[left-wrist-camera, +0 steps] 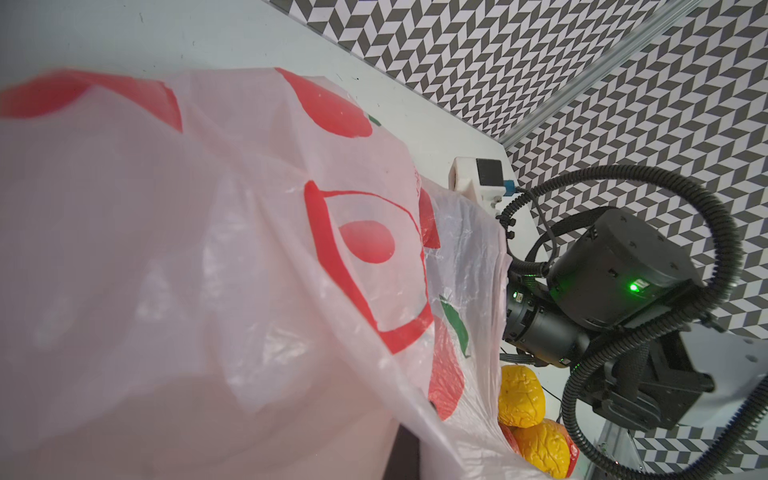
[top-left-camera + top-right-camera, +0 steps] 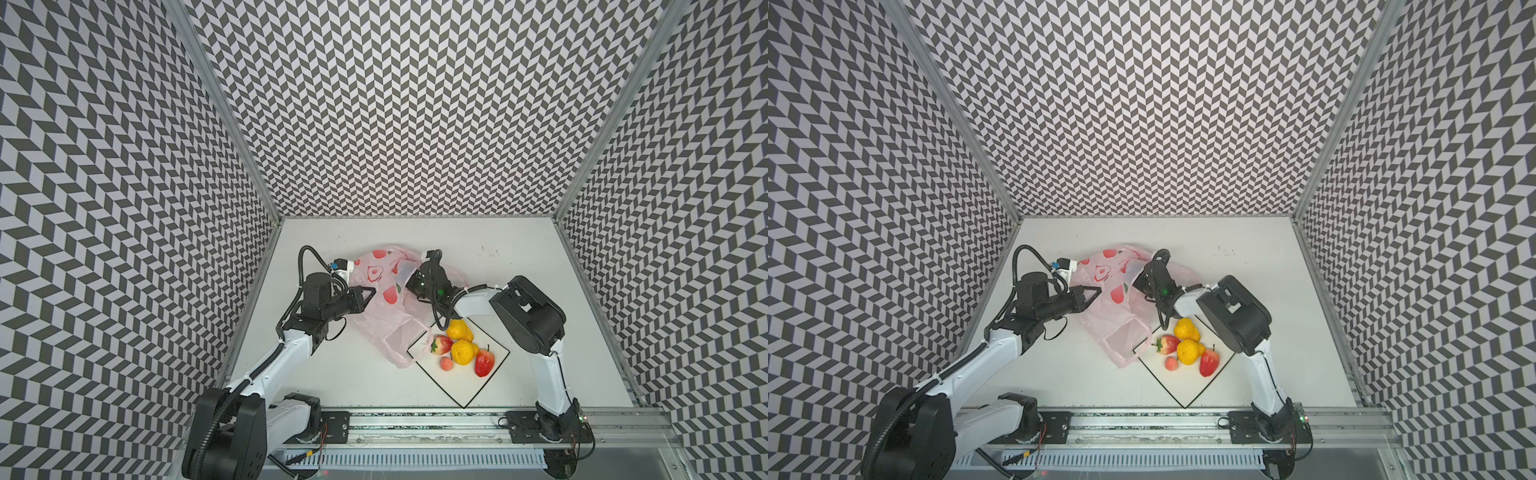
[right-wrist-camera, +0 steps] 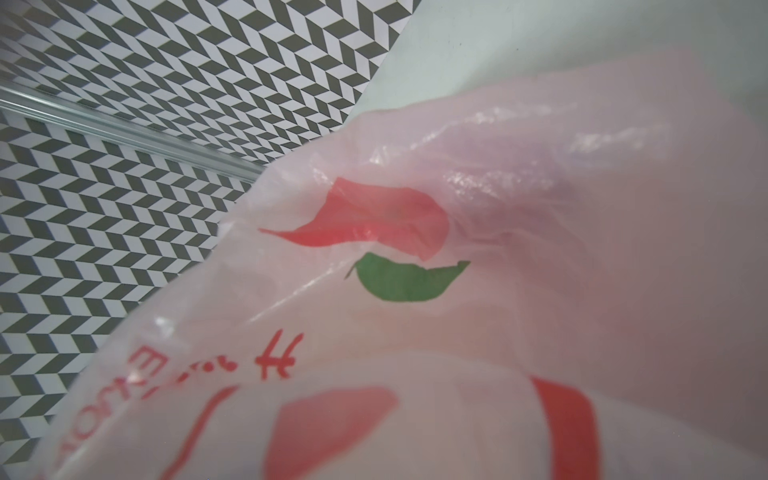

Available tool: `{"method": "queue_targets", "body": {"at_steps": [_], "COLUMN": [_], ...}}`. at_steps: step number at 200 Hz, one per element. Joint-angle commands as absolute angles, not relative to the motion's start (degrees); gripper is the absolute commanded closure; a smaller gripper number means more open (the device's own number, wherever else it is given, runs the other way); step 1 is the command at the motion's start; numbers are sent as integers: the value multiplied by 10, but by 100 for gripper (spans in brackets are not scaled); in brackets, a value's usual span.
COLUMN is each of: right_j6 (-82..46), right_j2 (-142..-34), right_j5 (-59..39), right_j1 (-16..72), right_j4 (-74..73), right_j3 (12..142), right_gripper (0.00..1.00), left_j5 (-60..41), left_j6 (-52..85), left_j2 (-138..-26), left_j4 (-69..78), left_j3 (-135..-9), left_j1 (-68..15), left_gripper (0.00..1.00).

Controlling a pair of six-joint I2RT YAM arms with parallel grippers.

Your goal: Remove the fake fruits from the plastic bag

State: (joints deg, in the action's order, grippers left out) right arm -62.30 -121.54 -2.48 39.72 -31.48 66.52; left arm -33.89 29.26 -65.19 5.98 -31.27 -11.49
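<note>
The plastic bag (image 2: 384, 320) stands bunched near the centre of the table (image 2: 519, 257), with five fake fruits (image 2: 462, 351) out on a plate (image 2: 461, 390).
The fruits cluster on the white plate at the bag's 5 o'clock, and the bag's edge overlaps the plate's corner. The left gripper (image 2: 371, 291) is pinched closed on the film at the bag's 9 o'clock. The right gripper (image 2: 415, 284) sits at 2 o'clock with its jaws hidden, so their gap cannot be told.

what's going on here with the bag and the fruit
The left gripper is pinched shut on the plastic bag, holding it up. The right gripper is up against the bag's far side, its jaws hidden. Five fake fruits lie on the white plate. Whether any is inside the bag cannot be seen.
</note>
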Motion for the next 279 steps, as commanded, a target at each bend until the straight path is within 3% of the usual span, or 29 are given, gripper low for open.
{"method": "queue_targets", "body": {"at_steps": [1, 80, 138, 146, 160, 175, 180, 185, 214, 233, 249, 279], "right_j6": [-659, -808, -787, -778, -755, -733, -726, -719, -698, -696, -696, -693], "right_j2": [-1224, -1307, -1353, -1349, -1341, -1331, -1328, -1324, -1308, -1302, -1298, -1293], "right_j5": [-31, 15, -13, -13, -12, -16, -17, -17, -25, -29, -33, -36], "right_j1": [390, 378, 379, 379, 379, 379, 380, 380, 381, 381, 383, 383], "right_j4": [-359, -363, -328, -327, -321, -322, -319, -319, -326, -330, -330, -330], "right_j3": [683, 787, 866, 858, 841, 822, 818, 813, 791, 788, 788, 788], "right_gripper": [20, 20, 24, 25, 26, 26, 26, 26, 26, 25, 25, 24], "left_j5": [-354, -341, -362, -353, -327, -283, -265, -248, -163, -105, -80, -137], "left_j6": [288, 267, 265, 265, 261, 259, 257, 256, 264, 273, 279, 248], "left_j2": [-656, -673, -705, -703, -685, -637, -617, -595, -488, -476, -503, -641], "left_j4": [76, 55, 69, 60, 36, 4, -8, -26, -120, -170, -189, -148], "left_j3": [-325, -371, -396, -395, -388, -372, -368, -366, -395, -440, -470, -514], "left_j1": [-116, -233, -260, -260, -260, -260, -261, -260, -254, -237, -184, -87], "left_gripper": [100, 100, 100, 88, 55, 28, 11, 3, 0, 0, 0, 0]}}
